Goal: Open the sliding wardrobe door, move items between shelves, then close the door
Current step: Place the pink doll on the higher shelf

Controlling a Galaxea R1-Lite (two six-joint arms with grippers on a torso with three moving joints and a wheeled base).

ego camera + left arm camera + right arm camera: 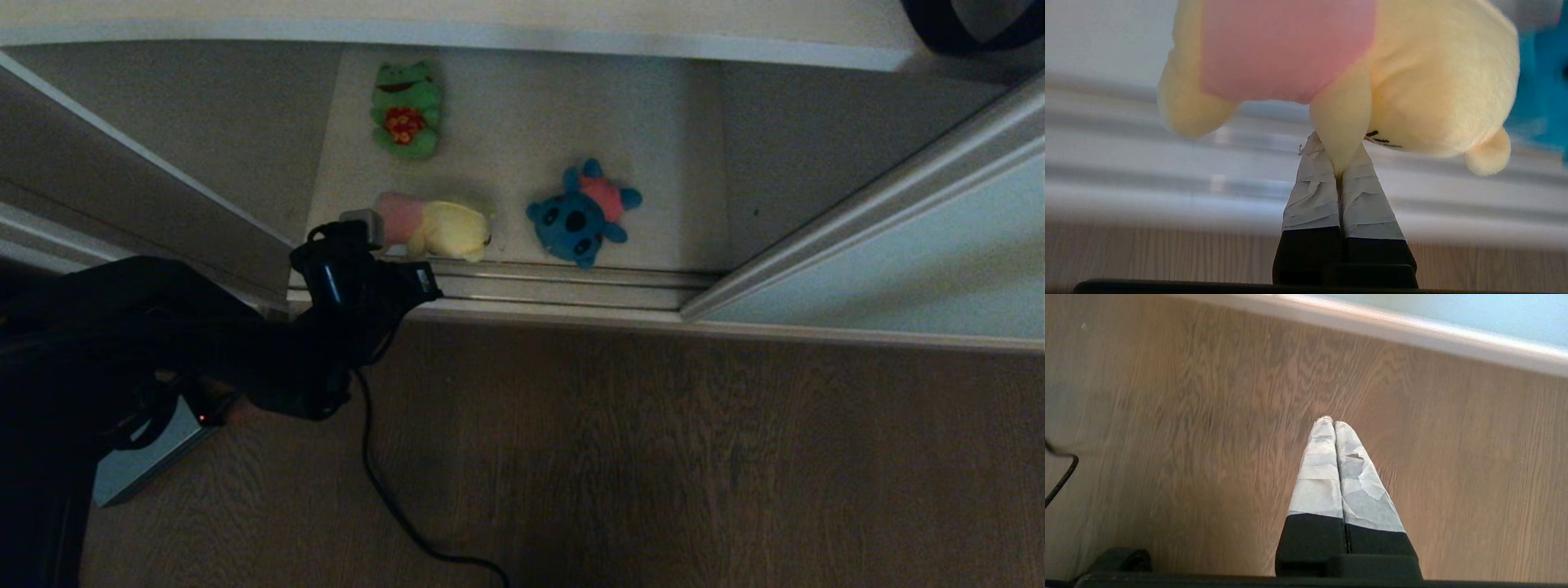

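Left wrist view shows the left gripper (1340, 163) pinching only a thin limb of the yellow plush (1425, 81), just beside the door track (563, 282). That small bite could slip on lifting. Right gripper (1334, 424) hangs pressed together and empty over the floor (1167, 416).

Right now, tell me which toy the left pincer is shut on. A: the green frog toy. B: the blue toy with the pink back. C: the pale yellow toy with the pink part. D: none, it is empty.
C: in the left wrist view the left pincer is pinched on a limb of the pale yellow toy, while the blue toy and the green frog toy lie apart on the shelf.
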